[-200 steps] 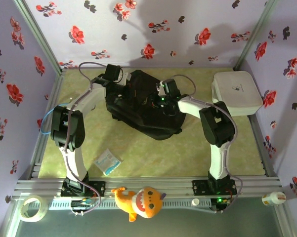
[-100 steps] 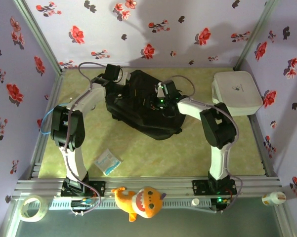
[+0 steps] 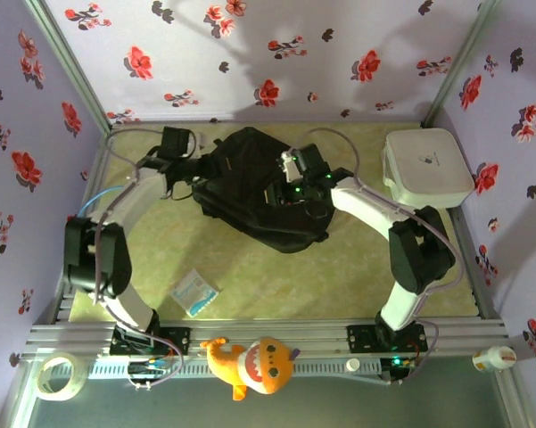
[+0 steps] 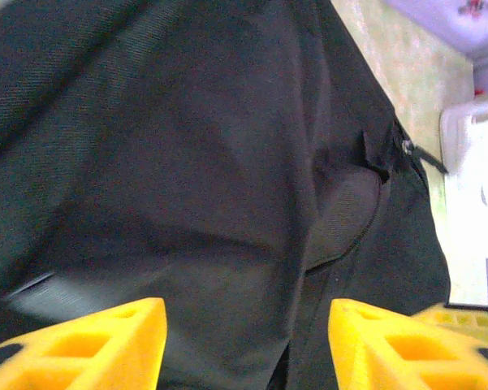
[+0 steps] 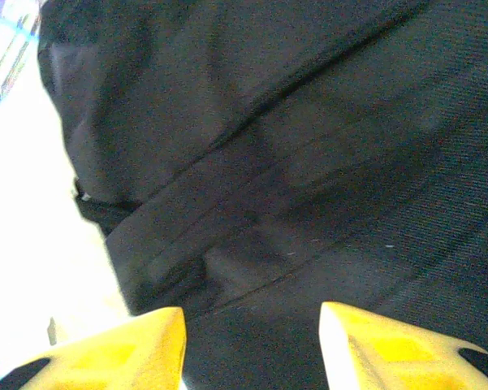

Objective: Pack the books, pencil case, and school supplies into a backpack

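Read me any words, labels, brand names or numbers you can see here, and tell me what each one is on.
Nothing here can be read.
white box: a small dark mark on its lid, too small to read.
packet: bluish print, too blurred to read.
backpack: no lettering shows on it.

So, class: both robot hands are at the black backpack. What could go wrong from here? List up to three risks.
1. The left hand and right hand stand open, close against the backpack. Its slack, creased fabric could snag a finger or be dragged.
2. The zip pull ahead of the left hand might catch.
3. The right arm lies near the white box and could knock it.
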Robot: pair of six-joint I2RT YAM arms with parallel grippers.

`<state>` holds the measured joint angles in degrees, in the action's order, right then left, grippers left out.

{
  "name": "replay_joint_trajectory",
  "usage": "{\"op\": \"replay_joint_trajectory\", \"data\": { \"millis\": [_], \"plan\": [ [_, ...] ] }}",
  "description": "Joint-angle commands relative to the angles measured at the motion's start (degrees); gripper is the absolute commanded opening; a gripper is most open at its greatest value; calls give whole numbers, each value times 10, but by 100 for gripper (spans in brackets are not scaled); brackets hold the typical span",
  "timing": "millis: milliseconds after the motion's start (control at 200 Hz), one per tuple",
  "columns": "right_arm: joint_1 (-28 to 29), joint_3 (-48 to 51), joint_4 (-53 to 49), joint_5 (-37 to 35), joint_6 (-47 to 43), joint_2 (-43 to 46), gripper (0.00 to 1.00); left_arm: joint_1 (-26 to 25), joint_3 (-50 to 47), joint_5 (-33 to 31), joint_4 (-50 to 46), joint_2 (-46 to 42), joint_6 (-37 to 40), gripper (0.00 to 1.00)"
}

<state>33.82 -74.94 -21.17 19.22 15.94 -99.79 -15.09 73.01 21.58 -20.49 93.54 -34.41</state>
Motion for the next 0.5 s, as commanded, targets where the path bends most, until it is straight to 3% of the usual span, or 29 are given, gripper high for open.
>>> {"op": "replay_joint_trajectory", "data": {
  "millis": [0, 280, 495],
  "plan": [
    [32, -68, -66, -22, -87, -33, 48, 30, -67, -38, 41, -67, -53, 59],
    [97, -202, -122, -36, -151, -131, 51, 109, -220, -88, 25, -191, -91, 71],
    [114, -257, -137, -59, -160, -176, 49, 132, -264, -89, 19, -219, -95, 78]
  ]
}}
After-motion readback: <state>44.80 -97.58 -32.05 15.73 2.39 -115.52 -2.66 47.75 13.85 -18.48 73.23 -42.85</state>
